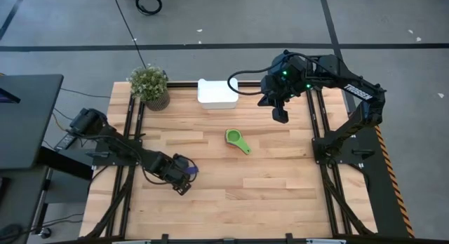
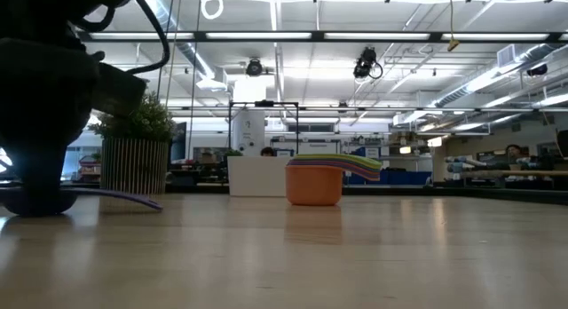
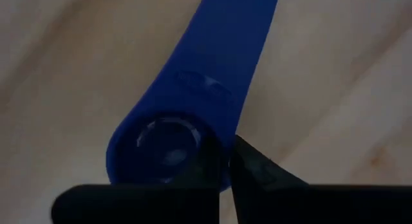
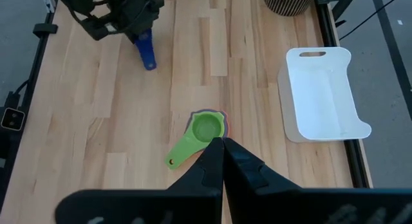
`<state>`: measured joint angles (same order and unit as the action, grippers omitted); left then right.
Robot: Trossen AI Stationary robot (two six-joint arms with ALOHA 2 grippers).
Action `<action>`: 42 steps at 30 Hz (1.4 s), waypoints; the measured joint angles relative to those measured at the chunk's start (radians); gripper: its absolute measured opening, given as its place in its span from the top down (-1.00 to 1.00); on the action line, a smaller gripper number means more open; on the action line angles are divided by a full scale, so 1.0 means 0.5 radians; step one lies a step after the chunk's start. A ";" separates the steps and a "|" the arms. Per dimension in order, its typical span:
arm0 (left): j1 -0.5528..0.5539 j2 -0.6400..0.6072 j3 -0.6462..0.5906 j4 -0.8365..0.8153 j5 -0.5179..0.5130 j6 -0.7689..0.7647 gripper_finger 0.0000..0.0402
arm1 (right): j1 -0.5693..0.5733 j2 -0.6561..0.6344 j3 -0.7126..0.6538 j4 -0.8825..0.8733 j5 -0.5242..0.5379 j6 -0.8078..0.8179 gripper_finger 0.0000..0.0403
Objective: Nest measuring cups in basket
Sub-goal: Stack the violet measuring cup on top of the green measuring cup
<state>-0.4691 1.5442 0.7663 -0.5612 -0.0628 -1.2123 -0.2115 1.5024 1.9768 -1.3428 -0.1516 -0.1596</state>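
A small dark blue measuring cup (image 3: pixel 193 89) lies on the table at the near left, and my left gripper (image 1: pixel 184 175) is shut on its bowl end; its handle (image 1: pixel 193 170) points away from the arm. A nested stack of cups with the green one (image 1: pixel 237 141) on top stands mid-table on an orange bowl (image 2: pixel 315 186), with the handles fanned to one side (image 2: pixel 357 165). The white basket (image 1: pixel 217 92) sits at the far edge. My right gripper (image 1: pixel 280 115) hangs shut and holds nothing, above the far right of the table, off from the stack (image 4: pixel 205 130). My left gripper pinches the blue cup at the rim of its small round bowl (image 3: pixel 224 161). One finger (image 3: pixel 203 161) seems to be inside the bowl, the other (image 3: pixel 257 172) outside. The fingers point steeply down. The handle (image 2: pixel 124 199) runs along just above the tabletop.
A potted plant (image 1: pixel 149 85) stands at the far left corner beside the basket. Bare wood (image 1: pixel 280 188) spreads over the near and right parts of the table. The arms' metal frames (image 1: pixel 319 132) run along both side edges.
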 joint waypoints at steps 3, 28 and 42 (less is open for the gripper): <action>0.051 0.009 0.130 -0.259 -0.013 0.153 0.93 | 0.011 -0.006 0.000 0.004 -0.014 0.000 0.95; 0.996 0.214 1.468 -1.119 0.132 2.395 0.95 | 0.124 -0.384 0.000 0.003 0.211 0.100 0.95; 1.179 0.820 2.323 -1.229 0.134 3.195 0.95 | 0.124 -0.401 0.000 -0.010 0.220 0.120 0.95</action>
<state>0.1205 1.9544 1.9278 -1.1756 0.0042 0.3850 -0.1497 1.3018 1.9770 -1.3479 -0.0418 -0.0998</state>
